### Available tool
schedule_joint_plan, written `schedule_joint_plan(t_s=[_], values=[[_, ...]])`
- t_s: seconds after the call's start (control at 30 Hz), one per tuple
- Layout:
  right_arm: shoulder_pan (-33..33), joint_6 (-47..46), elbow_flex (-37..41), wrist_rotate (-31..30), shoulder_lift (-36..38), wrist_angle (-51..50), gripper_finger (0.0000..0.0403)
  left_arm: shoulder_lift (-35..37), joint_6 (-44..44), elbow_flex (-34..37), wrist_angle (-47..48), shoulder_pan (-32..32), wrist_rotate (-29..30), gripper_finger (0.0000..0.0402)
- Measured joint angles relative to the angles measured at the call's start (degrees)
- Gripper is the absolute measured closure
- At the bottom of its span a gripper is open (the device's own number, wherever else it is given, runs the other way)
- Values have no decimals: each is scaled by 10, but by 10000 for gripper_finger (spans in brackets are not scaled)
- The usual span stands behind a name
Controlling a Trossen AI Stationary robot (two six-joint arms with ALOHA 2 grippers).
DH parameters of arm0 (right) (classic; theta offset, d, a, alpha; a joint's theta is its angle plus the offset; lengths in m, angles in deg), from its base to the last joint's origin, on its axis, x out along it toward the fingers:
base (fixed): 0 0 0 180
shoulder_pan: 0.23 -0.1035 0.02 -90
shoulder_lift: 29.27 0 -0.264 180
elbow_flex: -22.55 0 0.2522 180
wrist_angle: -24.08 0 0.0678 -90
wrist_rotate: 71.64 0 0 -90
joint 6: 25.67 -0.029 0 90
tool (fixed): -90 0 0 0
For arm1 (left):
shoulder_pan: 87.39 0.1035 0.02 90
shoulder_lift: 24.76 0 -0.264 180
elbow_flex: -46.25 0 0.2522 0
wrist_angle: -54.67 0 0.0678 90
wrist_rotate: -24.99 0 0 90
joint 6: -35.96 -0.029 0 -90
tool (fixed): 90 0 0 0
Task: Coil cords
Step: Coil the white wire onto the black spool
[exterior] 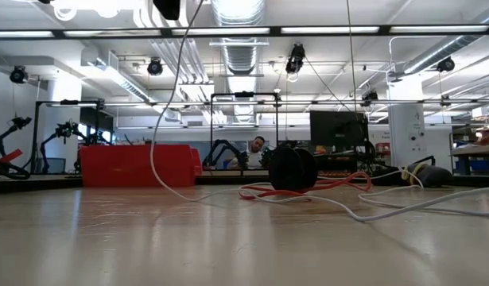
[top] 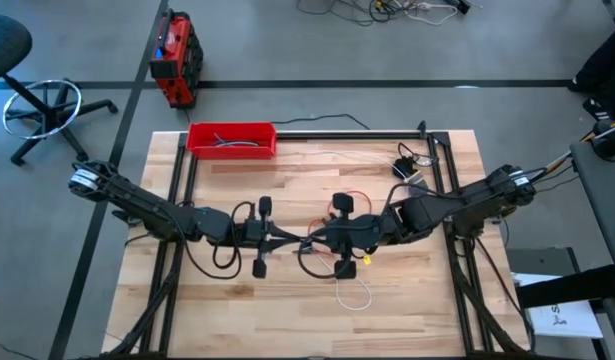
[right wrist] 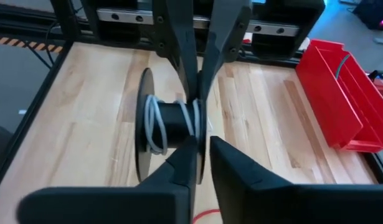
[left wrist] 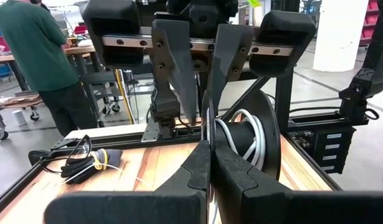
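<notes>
At frame centre in the high view, your left gripper [top: 299, 240] and right gripper [top: 312, 240] meet tip to tip over the wooden table [top: 237, 300]. Both wrist views show a black spool [right wrist: 169, 127] held between them: each gripper's fingers are nearly closed on one thin flange of it. You have a few turns of the white cord [right wrist: 155, 124] wound on the hub; its slack lies in a loop at lower centre [top: 355, 293]. The red cord [exterior: 339, 184] lies loose beside the grippers, near the spool. Around you: a red tray [top: 232, 139] at upper left of the table holding grey cables, a bundled dark cable [left wrist: 85, 163] at upper right, and a person in a green top [left wrist: 35, 56] standing beyond the table edge.
</notes>
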Motion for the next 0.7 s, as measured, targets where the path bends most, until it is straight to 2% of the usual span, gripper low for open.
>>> schedule_joint_plan(t_s=[0.13,0.27,0.4,0.6,0.7], values=[[0,7,0,23,-4,5,396,0,-2,0,1,0,-1,401],[1,-5,0,25,-4,10,400,3,-3,0,0,0,15,397],[2,-17,-4,12,2,13,401,36,-31,0,26,0,53,374],[-2,-40,-5,-53,34,16,402,127,-26,8,132,0,117,324],[-3,-44,11,-109,43,37,402,158,5,43,125,-1,119,302]])
